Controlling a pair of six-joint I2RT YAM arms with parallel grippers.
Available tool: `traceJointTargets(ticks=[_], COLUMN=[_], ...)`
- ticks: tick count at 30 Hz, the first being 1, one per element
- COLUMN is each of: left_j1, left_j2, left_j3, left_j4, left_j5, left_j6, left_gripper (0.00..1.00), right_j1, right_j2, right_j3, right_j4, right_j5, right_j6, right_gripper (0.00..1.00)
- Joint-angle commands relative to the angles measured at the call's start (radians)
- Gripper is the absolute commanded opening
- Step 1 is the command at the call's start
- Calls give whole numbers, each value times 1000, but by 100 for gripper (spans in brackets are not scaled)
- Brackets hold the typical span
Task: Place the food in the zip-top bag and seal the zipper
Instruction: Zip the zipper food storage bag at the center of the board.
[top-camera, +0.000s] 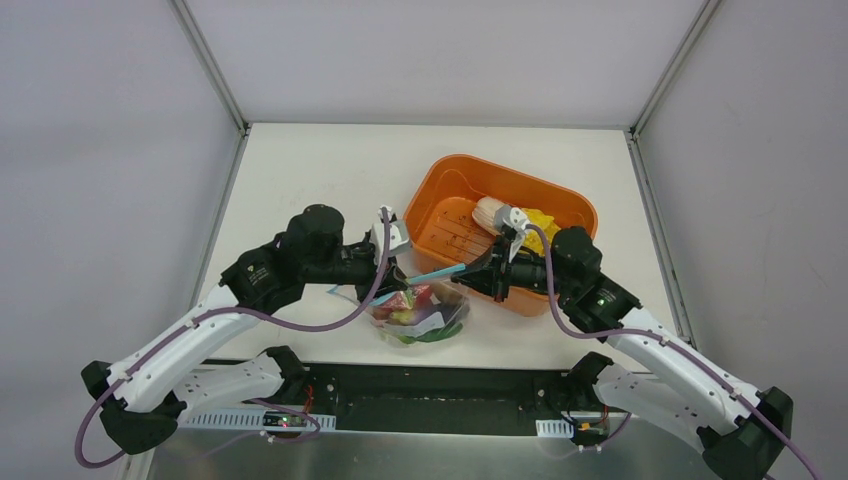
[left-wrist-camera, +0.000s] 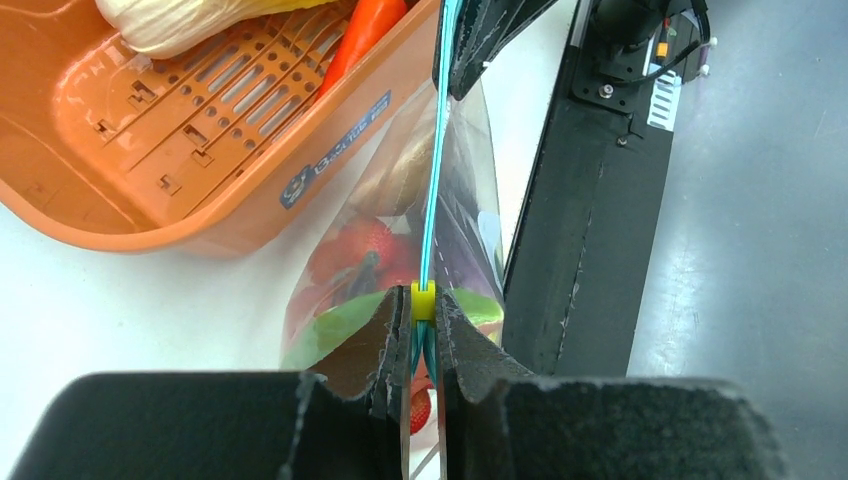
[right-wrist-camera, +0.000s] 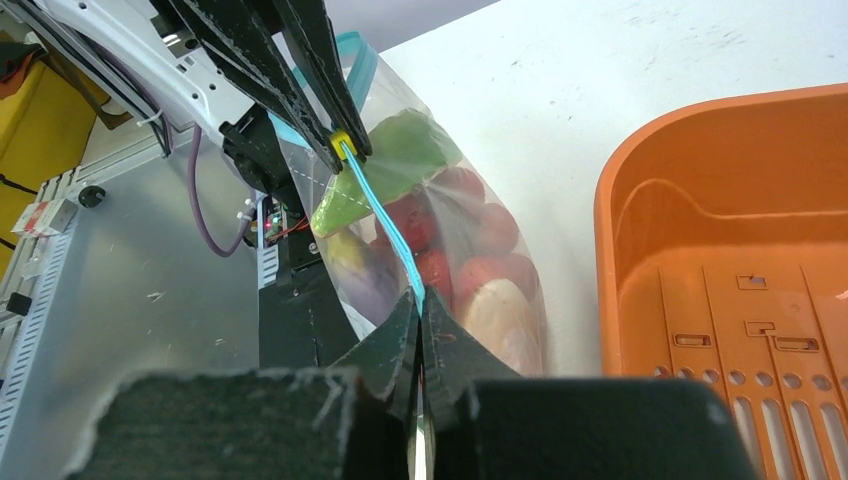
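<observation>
Top view: the zip-top bag (top-camera: 428, 322) sits on the white table (top-camera: 300, 170) near its front edge, just in front of the orange tub (top-camera: 428, 205), bulging with food (top-camera: 408, 300) in red, green and purple. Its blue zipper (top-camera: 437, 272) is stretched taut between the left gripper (top-camera: 398, 272) and the right gripper (top-camera: 473, 272), one at each end. A white piece (top-camera: 489, 211) and yellow pieces (top-camera: 543, 220) lie in the tub, partly covered by the right wrist.

Left wrist view: the left gripper's jaws are clamped on the zipper at a yellow slider (left-wrist-camera: 423, 300). The strip runs as a thin straight line up to the right gripper's dark fingers at the frame's top edge. A red-orange piece (left-wrist-camera: 365, 30) in the tub is cut off by the frame. The bag's contents blur behind crinkled plastic.

Right wrist view: the right gripper's jaws are pinched shut on the zipper's near end. The strip reads as one closed line from there to the slider; beyond the slider a loop of blue rim shows, and whether that stretch is sealed cannot be made out.
</observation>
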Motion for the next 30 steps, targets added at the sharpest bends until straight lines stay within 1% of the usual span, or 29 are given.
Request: traceJointTargets(ticks=[1,3,4,6,7,8,9,12,16,18,21,22,29,30], left_j1=[10,10,10,10,10,10,10,10,10,10,10,10,10,11], left_j2=[-16,14,35,83,100,116,130,153,151,148,153,153,153,153], left_j3=[-5,26,44,77,90,98,106,122,126,127,127,127,117,116], left_j4=[15,22,18,2,-3,-4,-4,-1,13,17,20,20,26,24], left_j5=[39,78,98,134,144,153,161,182,185,181,185,185,192,189], left_j6=[-20,-28,-26,-19,-15,-14,-15,-16,-23,-23,-30,-33,-41,-40], left_gripper=[0,0,0,0,0,0,0,0,0,0,0,0,0,0], right_j1=[-14,-13,-14,-14,-14,-14,-14,-13,-14,-12,-11,-12,-12,-12], right_j2=[8,29,44,75,95,117,137,198,267,288,307,309,302,302], right_j3=[30,80,111,168,193,226,249,302,341,353,364,361,303,297], right_j4=[-10,-72,-103,-202,-235,-265,-286,-358,-413,-420,-417,-403,-253,-242], right_j5=[-40,-98,-110,-116,-115,-111,-109,-156,-243,-274,-308,-305,-305,-305], right_j6=[-19,-70,-99,-171,-206,-239,-261,-331,-390,-391,-384,-371,-276,-268], right_gripper=[7,30,39,53,62,67,69,71,69,65,54,48,18,12])
